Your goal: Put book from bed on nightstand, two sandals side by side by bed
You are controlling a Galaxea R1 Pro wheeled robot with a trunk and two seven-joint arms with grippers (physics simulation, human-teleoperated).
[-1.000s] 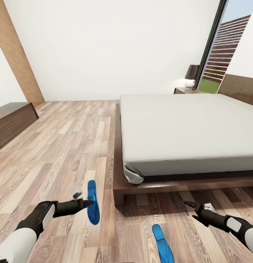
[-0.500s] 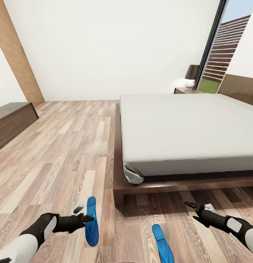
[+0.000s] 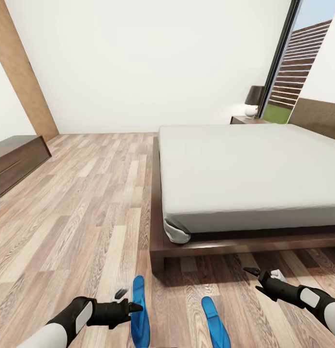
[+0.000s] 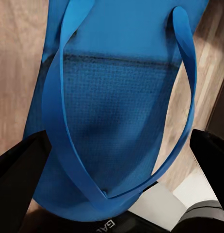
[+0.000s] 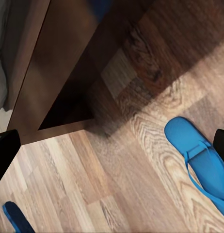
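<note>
**Carrying 1 blue sandal toward its mate at the foot of the bed**

Gripping near the lower left of the head view, the left gripper (image 3: 127, 305) has its fingers closed on 1 blue sandal (image 3: 139, 311), which hangs roughly level above the wood floor (image 3: 80, 212). In the left wrist view the held sandal's sole and straps (image 4: 117, 126) sit between the 2 dark fingertips. The second sandal (image 3: 214, 323) lies flat on the floor at the bottom centre, near the first but apart from it. At the lower right, the right gripper (image 3: 265, 276) hovers with its jaws parted, holding nothing. The bed (image 3: 244, 169) fills the right half of the frame, its dark frame corner just above the sandals. A nightstand (image 3: 245, 119) with a lamp (image 3: 254, 101) stands at the upper right behind the mattress.
</note>
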